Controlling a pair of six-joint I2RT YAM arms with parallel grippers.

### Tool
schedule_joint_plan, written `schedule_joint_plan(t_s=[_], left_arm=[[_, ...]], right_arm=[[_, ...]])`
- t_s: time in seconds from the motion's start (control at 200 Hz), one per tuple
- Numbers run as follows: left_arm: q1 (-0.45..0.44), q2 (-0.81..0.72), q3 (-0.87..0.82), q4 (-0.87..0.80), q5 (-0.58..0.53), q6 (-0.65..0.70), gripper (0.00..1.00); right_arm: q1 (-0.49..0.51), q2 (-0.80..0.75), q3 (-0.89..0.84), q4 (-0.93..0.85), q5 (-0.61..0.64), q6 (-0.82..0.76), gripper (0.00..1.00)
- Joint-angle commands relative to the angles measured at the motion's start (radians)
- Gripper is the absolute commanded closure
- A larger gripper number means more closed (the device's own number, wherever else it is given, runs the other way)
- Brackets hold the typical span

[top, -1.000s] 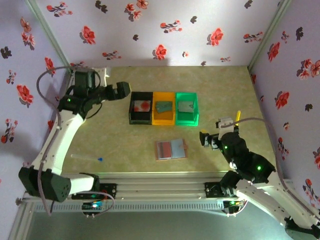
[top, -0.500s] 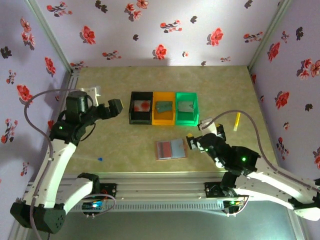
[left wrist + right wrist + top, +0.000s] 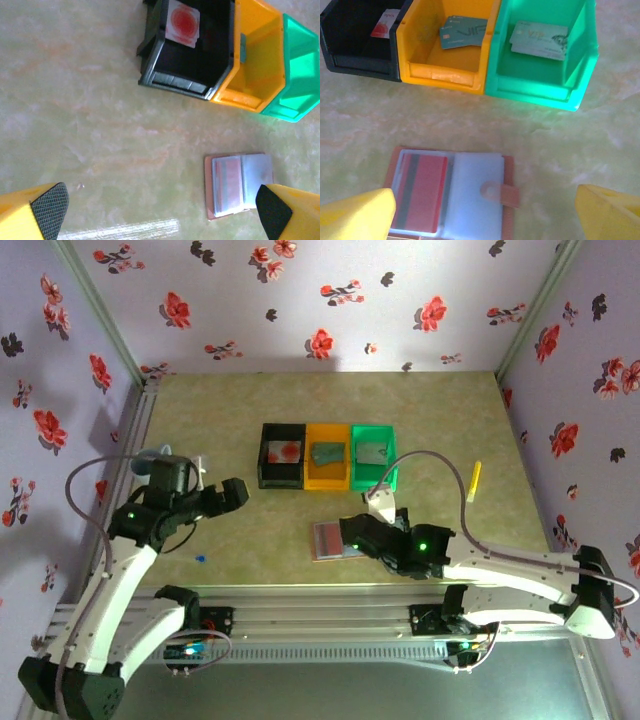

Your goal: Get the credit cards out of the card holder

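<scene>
Your right arm reaches low and far to its left across the table (image 3: 250,530), with the right gripper (image 3: 352,532) pitched down over the card holder (image 3: 325,540). Its fingers are spread wide and pinch nothing. The holder lies open and flat directly under it, between the fingertips (image 3: 360,217).

The top view hides the holder's right half under the gripper, but the right wrist view resolves it:
- A red card (image 3: 422,192) with a dark stripe sits in the pocket by the left finger.
- The clasp tab (image 3: 500,194) lies toward the right finger.
- Can't tell if more cards sit behind the red one.

Ahead of the fingers are the black bin (image 3: 360,65), orange bin (image 3: 440,75) and green bin (image 3: 535,92), with cards in each.

Your left arm is bent at the elbow, and the left gripper (image 3: 232,493) hovers spread and empty. In the left wrist view the holder lies just beside its right fingertip. Ahead of it, a pale red-blotched credit card (image 3: 183,22) lies in the black bin.
</scene>
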Motion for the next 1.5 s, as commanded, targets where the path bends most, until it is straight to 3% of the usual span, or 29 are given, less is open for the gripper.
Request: schedule_joint_plan(t_s=[0.0,0.225,0.43,0.63,0.945,1.495], left_arm=[[-0.046,-0.023,-0.046,-0.030,-0.019,-0.103,0.00],[-0.164,0.029,-0.058,-0.038,-0.075,-0.161,0.00],[-0.223,0.030,-0.089,0.000,-0.098,-0.209,0.00],[-0.267,0.050,-0.102,0.024,-0.111,-0.242,0.00],[-0.312,0.067,-0.116,0.061,-0.121,-0.292,0.00],[-0.449,0.146,-0.147,0.217,-0.113,-0.426,0.00]], right_arm=[[0.011,0.034,-0.032,0.036,-0.043,0.104,0.10],[0.010,0.121,-0.055,0.064,-0.123,0.164,0.33],[-0.001,0.161,-0.088,0.101,-0.158,0.208,0.75],[-0.073,0.171,-0.148,0.182,-0.253,0.232,1.00],[-0.132,0.199,-0.186,0.265,-0.316,0.214,1.00],[-0.163,0.237,-0.305,0.375,-0.311,0.262,1.00]])
